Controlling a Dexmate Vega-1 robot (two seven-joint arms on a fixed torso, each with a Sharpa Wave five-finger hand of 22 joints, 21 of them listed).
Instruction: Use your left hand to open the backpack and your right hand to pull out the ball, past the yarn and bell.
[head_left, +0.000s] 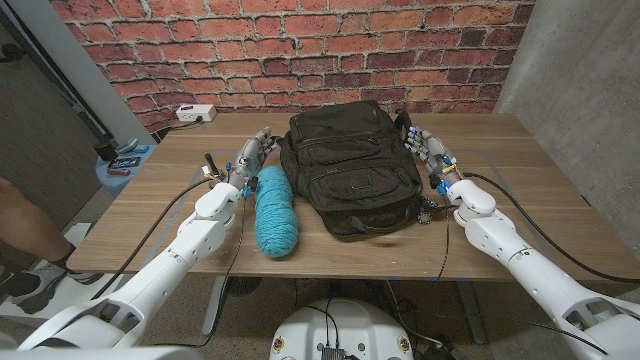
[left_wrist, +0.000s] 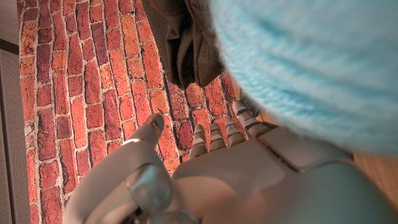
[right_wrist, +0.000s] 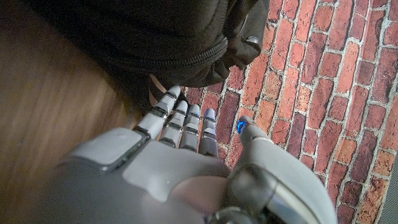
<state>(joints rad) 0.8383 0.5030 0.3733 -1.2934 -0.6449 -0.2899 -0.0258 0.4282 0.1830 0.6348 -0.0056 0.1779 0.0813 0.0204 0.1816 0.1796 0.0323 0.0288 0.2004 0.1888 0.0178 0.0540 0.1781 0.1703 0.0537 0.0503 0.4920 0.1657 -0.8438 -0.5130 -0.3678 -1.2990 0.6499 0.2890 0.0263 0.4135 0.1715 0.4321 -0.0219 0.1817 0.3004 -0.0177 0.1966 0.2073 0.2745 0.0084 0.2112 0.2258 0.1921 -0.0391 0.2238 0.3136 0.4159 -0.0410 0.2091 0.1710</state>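
On the wooden table (head_left: 520, 180), you're waiting with both the left hand (head_left: 250, 158) and right hand (head_left: 432, 152) spread and holding nothing, the backpack (head_left: 345, 165) lying zipped between them, teal yarn (head_left: 275, 212) already out beside your left, ball unseen.

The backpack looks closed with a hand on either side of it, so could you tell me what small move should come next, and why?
Probably move the left hand onto the black backpack to find its zipper: the backpack lies shut between both hands, the right hand holds nothing, and the teal yarn is already out on the table.
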